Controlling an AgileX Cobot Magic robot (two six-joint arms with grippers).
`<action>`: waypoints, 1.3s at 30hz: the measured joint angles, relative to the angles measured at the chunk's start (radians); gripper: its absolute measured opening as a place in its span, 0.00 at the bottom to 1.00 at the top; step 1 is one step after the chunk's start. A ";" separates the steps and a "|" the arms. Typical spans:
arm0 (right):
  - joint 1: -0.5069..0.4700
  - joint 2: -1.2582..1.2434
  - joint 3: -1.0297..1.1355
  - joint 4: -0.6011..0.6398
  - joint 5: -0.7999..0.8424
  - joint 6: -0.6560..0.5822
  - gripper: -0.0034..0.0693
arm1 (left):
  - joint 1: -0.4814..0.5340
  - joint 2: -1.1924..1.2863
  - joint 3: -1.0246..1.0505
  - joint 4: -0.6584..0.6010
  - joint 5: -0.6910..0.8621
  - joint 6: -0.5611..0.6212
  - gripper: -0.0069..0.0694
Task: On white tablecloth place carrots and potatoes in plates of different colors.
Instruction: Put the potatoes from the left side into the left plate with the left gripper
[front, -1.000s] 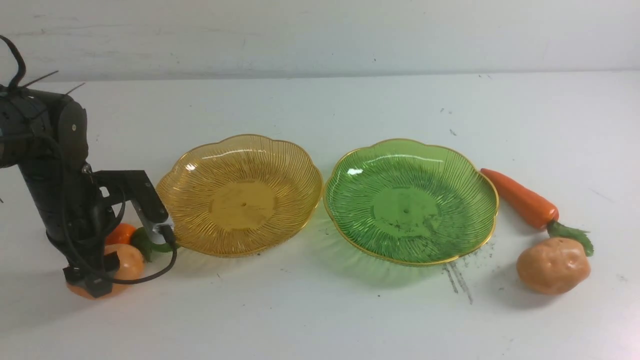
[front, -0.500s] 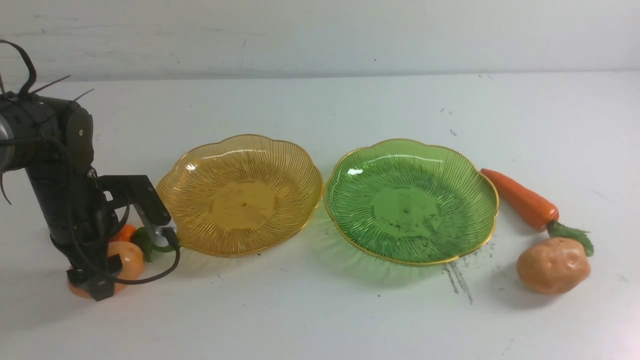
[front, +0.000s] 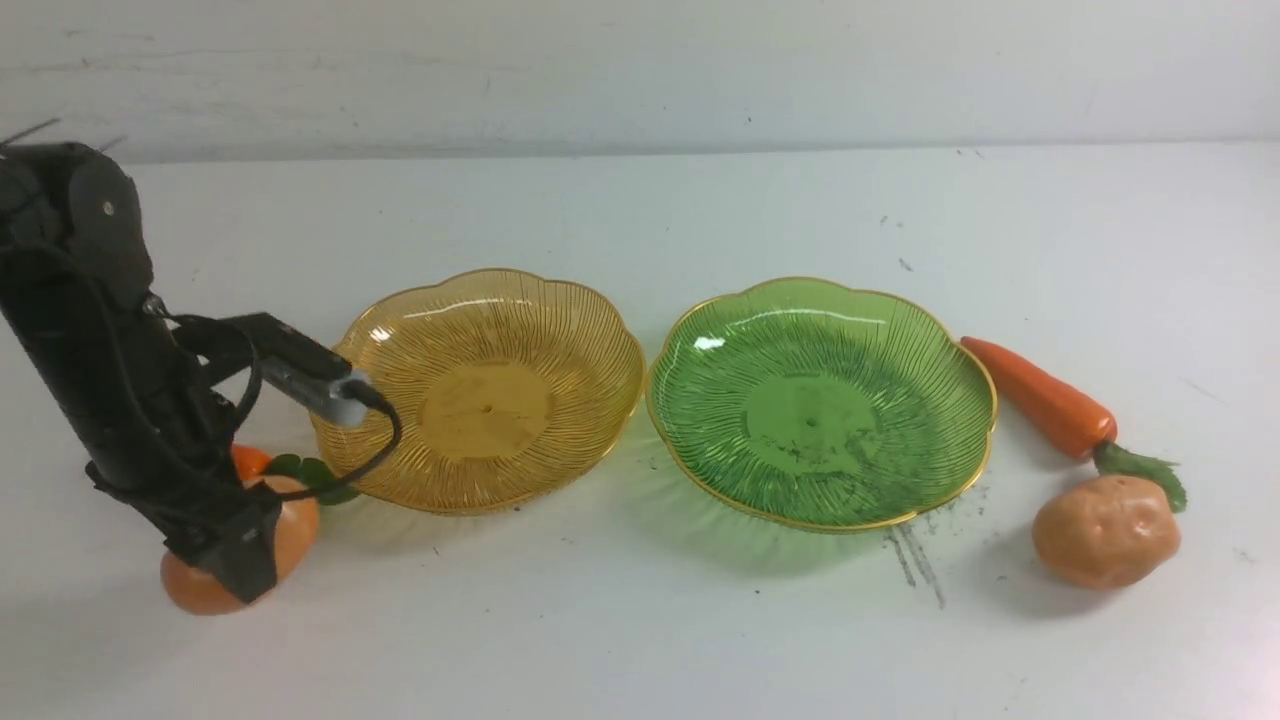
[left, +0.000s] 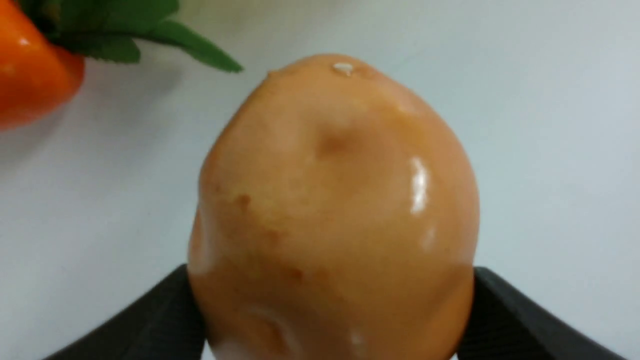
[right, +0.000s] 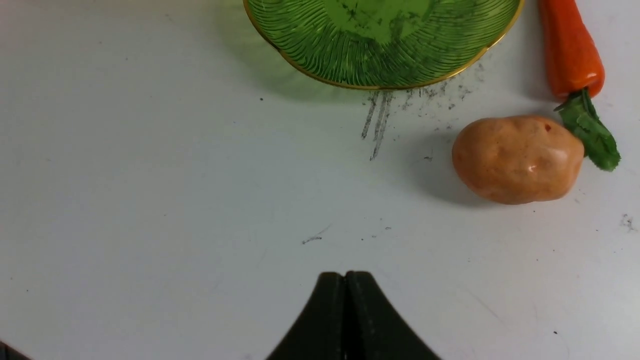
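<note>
My left gripper (front: 236, 556) is open around a tan potato (front: 205, 588) at the front left of the white tablecloth (front: 620, 620), low at the cloth. In the left wrist view the potato (left: 332, 200) fills the space between the black fingers (left: 505, 315). A carrot (front: 248, 460) lies just behind it, mostly hidden by the arm, with its leaves (front: 312, 474) against the amber plate (front: 480, 300). The green plate (front: 820, 310) stands to its right. A second carrot (front: 1040, 395) and potato (front: 1105, 530) lie right of it. My right gripper (right: 346, 274) is shut and empty, short of that potato (right: 517, 159).
Both plates hold nothing. Grey scuff streaks (front: 915, 565) mark the cloth in front of the green plate. The white wall (front: 640, 70) rises behind the table. The left wrist's cable (front: 375, 455) hangs over the amber plate's near rim.
My left arm has leaned over and its wrist camera has risen. The left potato has shifted a little to the right. The right-side objects have not moved.
</note>
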 joint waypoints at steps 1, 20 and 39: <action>0.000 0.000 0.000 0.004 -0.004 0.000 0.03 | 0.000 -0.023 0.000 -0.032 -0.018 -0.020 0.87; 0.000 0.000 0.000 0.062 -0.054 0.000 0.03 | -0.079 0.246 -0.282 -0.266 -0.359 -0.413 0.87; 0.000 0.000 0.000 0.064 -0.057 0.000 0.03 | -0.079 0.327 -0.504 -0.193 -0.096 -0.476 0.94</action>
